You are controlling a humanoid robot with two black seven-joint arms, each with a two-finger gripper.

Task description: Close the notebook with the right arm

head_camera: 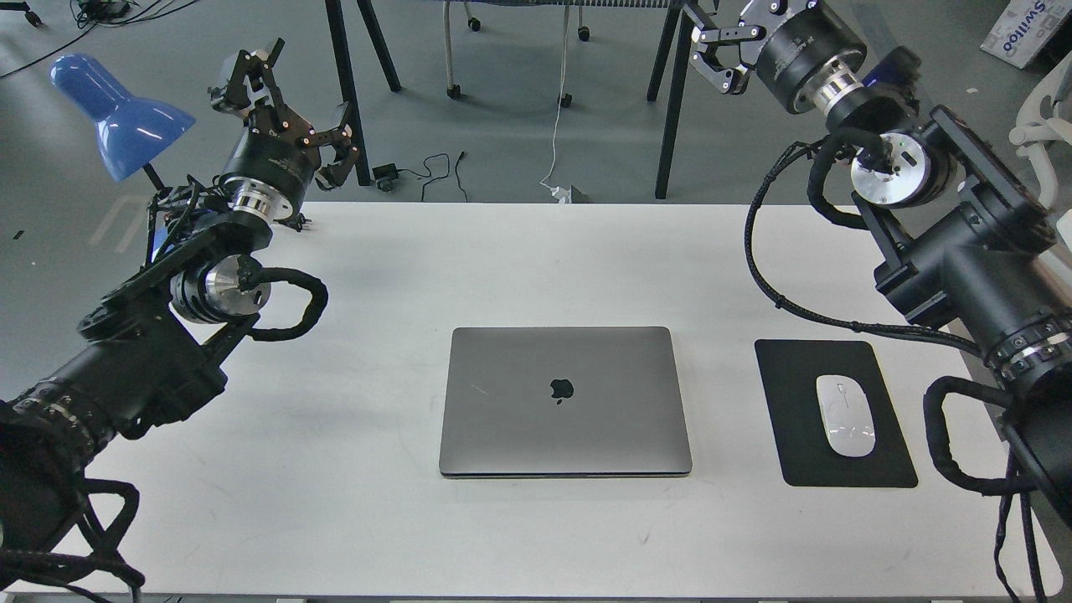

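The notebook (565, 402) is a space-grey laptop lying flat in the middle of the white table (536, 251). Its lid is down, with the dark apple logo facing up. My right arm (955, 251) rises from the right edge, far above and behind the notebook. My right gripper (725, 27) is at the top edge of the view, partly cut off, with its fingers spread and nothing in them. My left gripper (289, 88) is raised over the table's back left corner, open and empty.
A black mouse pad (837, 414) with a white mouse (846, 414) lies right of the notebook. A blue lamp (117, 109) stands at the far left beside my left arm. Table legs, cables and chairs stand on the floor behind the table.
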